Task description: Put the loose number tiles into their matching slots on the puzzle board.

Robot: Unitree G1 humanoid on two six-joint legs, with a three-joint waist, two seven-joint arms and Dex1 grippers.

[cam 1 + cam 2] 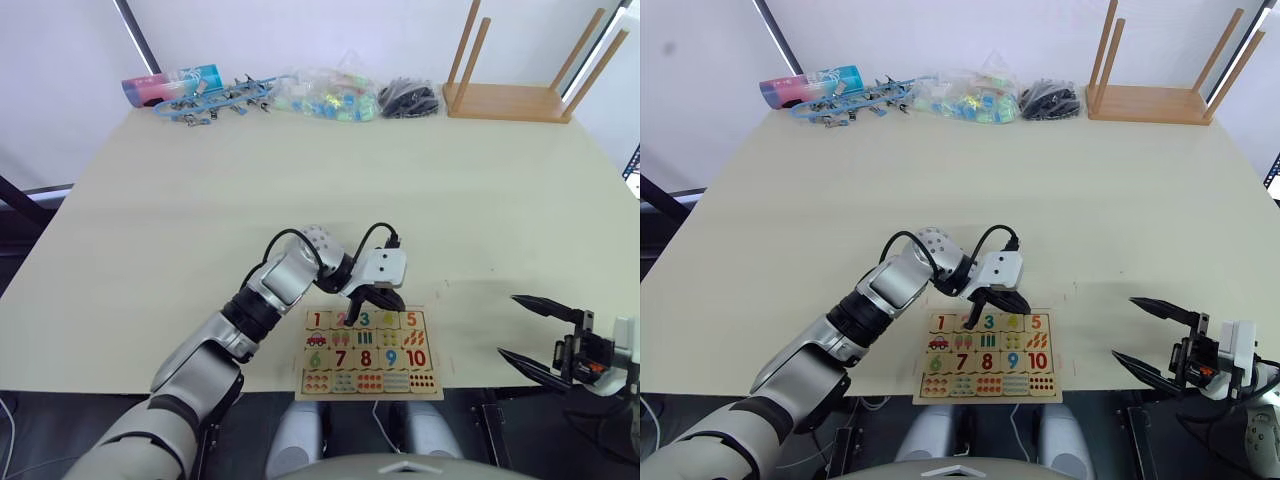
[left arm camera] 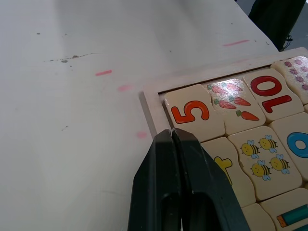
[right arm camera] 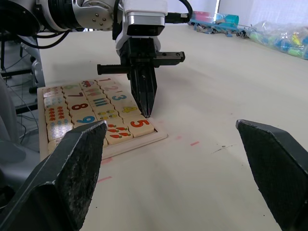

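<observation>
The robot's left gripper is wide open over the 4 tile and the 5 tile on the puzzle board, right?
Not quite. The left gripper is shut, fingers pressed together, as the left wrist view shows. It does sit over the 4 tile, beside the 5 tile, on the puzzle board.

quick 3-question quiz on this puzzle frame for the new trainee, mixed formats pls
1. True or false: the left claw is shut, tips down at the puzzle board's first row.
2. Which digit tile lies at the board's corner beside those tips? A) 5 B) 8 C) 10
3. Fill in: the right claw is ____, off the board.

Key
1. True
2. A: the orange 5 tile
3. open
</observation>
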